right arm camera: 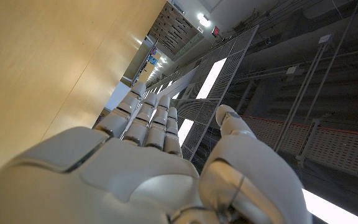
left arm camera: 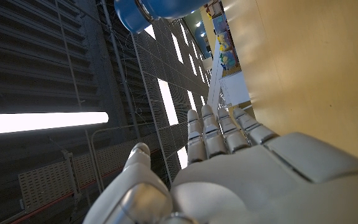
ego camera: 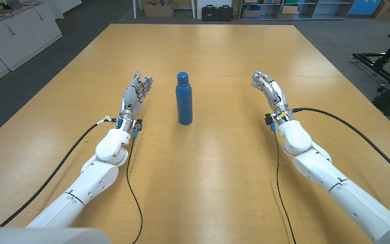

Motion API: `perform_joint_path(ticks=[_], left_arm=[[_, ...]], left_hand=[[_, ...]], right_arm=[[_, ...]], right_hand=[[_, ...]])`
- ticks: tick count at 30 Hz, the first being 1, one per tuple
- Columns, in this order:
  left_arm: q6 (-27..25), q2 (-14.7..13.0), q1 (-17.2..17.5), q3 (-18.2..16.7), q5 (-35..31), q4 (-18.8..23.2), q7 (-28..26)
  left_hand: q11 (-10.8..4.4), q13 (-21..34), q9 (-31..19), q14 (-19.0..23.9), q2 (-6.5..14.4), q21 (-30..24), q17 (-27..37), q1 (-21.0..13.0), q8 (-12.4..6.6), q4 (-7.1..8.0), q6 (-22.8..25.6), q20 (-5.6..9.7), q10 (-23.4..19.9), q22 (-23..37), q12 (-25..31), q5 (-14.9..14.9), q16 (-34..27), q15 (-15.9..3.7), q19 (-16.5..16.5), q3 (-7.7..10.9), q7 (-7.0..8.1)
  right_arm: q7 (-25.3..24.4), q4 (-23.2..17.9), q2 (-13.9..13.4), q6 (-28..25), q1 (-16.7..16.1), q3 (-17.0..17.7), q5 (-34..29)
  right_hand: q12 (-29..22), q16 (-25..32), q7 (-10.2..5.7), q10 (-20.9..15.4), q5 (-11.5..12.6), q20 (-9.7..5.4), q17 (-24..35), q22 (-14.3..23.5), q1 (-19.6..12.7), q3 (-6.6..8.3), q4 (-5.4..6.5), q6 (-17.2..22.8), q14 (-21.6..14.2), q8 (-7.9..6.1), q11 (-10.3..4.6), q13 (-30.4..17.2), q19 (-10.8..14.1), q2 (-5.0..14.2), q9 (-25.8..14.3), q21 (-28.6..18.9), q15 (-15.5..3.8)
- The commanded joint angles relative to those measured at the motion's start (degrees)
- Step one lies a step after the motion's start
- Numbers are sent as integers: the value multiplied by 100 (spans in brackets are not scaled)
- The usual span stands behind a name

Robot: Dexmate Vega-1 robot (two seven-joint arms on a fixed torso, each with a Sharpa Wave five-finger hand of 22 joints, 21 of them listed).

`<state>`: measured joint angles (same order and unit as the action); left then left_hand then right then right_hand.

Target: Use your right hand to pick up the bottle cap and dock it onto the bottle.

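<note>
A blue bottle (ego camera: 184,102) stands upright in the middle of the wooden table (ego camera: 202,183), with a blue cap (ego camera: 182,76) sitting on its neck. My left hand (ego camera: 135,95) lies on the table to the bottle's left, fingers stretched out and close together, holding nothing. My right hand (ego camera: 268,88) rests to the bottle's right, a good gap away, fingers slightly bent and holding nothing. In the left wrist view the left hand (left arm camera: 229,168) stands on its edge against the table, and part of the blue bottle (left arm camera: 148,9) shows beyond the fingers. The right hand (right arm camera: 148,168) in its wrist view holds nothing.
Black cables (ego camera: 347,125) run along both arms over the table. Beyond the table's far edge stand cardboard boxes (ego camera: 158,9) and black cases (ego camera: 217,11). White cabinets (ego camera: 12,34) line the left, and a black stand (ego camera: 384,57) is on the right.
</note>
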<state>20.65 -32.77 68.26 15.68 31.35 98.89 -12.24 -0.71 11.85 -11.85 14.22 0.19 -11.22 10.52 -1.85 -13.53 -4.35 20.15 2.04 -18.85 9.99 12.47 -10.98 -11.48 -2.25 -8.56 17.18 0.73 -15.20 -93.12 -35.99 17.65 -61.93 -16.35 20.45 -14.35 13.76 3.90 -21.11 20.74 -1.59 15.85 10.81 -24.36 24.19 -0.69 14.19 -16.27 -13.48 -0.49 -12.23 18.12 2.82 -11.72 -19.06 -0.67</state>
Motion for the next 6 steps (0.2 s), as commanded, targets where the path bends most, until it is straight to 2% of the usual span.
perform_joint_path(ticks=[1,6], left_arm=[[63,67,80,15,33,22,-45],[97,69,95,21,43,10,-7]], left_hand=[[26,8,-12,1,21,-6,31,2,30,-45,-30,120,21,17,-25,36,0,-169,-47,5,-39],[23,8,-12,-6,20,-4,31,3,33,-46,-33,122,19,17,-25,36,4,-170,-44,4,-41]], right_arm=[[344,114,-51,68,-142,113,571],[299,76,-66,43,-172,100,546]], right_hand=[[20,-16,-17,-7,-19,-4,13,26,51,-26,4,-31,6,24,36,-6,-44,-9,0,19,28],[22,-21,-11,-5,-35,0,15,27,66,-33,9,-18,18,25,29,-4,-69,-5,2,32,43]])
